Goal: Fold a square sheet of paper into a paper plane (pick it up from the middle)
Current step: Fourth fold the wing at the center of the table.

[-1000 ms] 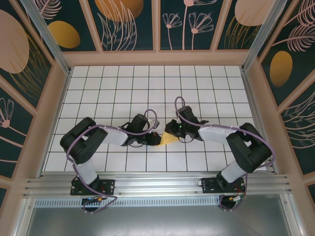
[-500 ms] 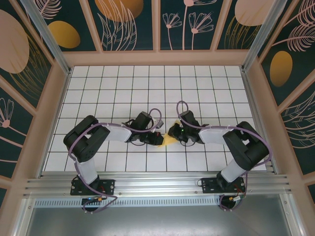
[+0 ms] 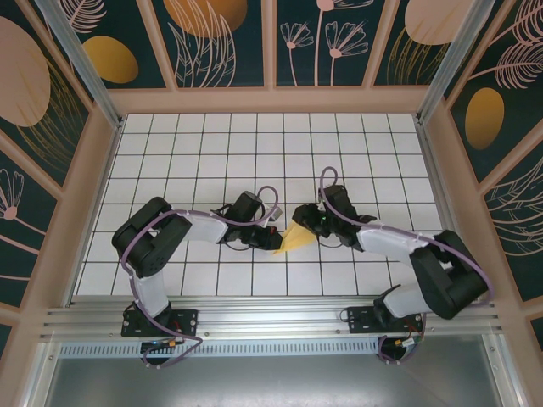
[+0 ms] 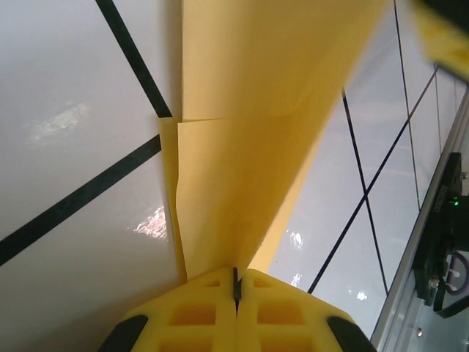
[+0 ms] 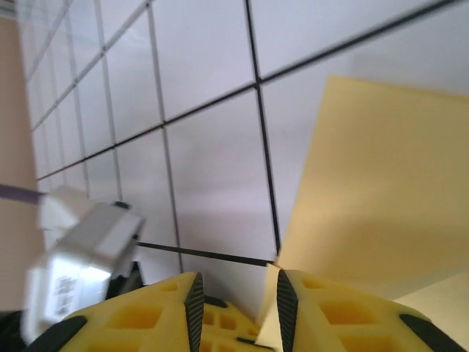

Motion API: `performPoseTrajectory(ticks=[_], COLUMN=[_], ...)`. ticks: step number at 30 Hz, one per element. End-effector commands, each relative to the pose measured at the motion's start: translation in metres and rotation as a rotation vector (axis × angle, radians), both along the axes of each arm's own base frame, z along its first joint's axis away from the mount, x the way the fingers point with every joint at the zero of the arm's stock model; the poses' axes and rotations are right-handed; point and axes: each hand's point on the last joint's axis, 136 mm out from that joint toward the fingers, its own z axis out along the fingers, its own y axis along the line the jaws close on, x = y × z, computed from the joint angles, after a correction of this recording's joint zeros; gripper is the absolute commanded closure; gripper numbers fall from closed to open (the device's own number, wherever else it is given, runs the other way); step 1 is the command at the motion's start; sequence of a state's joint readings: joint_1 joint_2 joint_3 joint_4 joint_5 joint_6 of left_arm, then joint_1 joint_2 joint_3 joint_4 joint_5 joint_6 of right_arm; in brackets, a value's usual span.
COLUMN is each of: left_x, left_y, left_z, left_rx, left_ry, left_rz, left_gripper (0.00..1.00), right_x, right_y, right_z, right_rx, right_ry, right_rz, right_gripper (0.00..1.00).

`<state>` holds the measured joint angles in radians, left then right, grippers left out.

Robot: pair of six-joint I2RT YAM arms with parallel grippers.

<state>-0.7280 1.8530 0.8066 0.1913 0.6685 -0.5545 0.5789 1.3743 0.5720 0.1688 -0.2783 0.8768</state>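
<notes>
We log a white black-gridded tile desk (image 3: 212, 153), dark teal floral wall panels (image 3: 225, 42), tan wooden frame (image 3: 271, 100), and aluminium front rail (image 3: 271, 320).

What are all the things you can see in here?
folded paper: one, pale yellow, middle of the table, between the two grippers
table: one, white tiles with black lines, under everything
walls: three, dark green with flower pictures, around the table
rail: one, silver, near edge
arms: two, black and white, bolted at the near edge
left gripper: yellow fingers, shut on the folded paper
right gripper: yellow fingers, open, beside the paper
</notes>
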Motion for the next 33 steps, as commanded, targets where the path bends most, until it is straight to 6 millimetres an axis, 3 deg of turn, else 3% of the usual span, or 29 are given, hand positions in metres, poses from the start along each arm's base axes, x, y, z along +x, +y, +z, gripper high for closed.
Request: performPoseTrajectory(ticks=[1,5,12,23,29,33], left_x=[-0.013,-0.01,-0.008,-0.005,-0.004,-0.007], left_y=[-0.002,-0.005,-0.009,-0.006,-0.002,0.003], left_z=[-0.012,-0.012,-0.007,-0.006,0.0,0.0], left_rx=[-0.001,-0.023,-0.046,-0.017,-0.003,0.015], left_ry=[0.106,0.133,0.147,0.111,0.064,0.047], left_rz=[-0.007,0.011,0.002,-0.011,-0.022,-0.035], left_gripper=[1.0,1.0,1.0,1.0,0.85,0.79], right_x=[-0.009,-0.015,-0.013,0.002,0.0,0.0], right_y=[-0.006,0.002,0.035,0.015,0.009,0.01], right_z=[-0.004,-0.008,-0.006,-0.045,-0.061,-0.062], right_rx=[-0.01,0.011,0.075,-0.048,-0.053,-0.041], right_ry=[-0.002,0.02,0.015,0.08,0.112,0.117], right_rz=[0.032,0.073,0.186,0.083,0.061,0.067], right_gripper=[0.64,0.65,0.69,0.72,0.73,0.73])
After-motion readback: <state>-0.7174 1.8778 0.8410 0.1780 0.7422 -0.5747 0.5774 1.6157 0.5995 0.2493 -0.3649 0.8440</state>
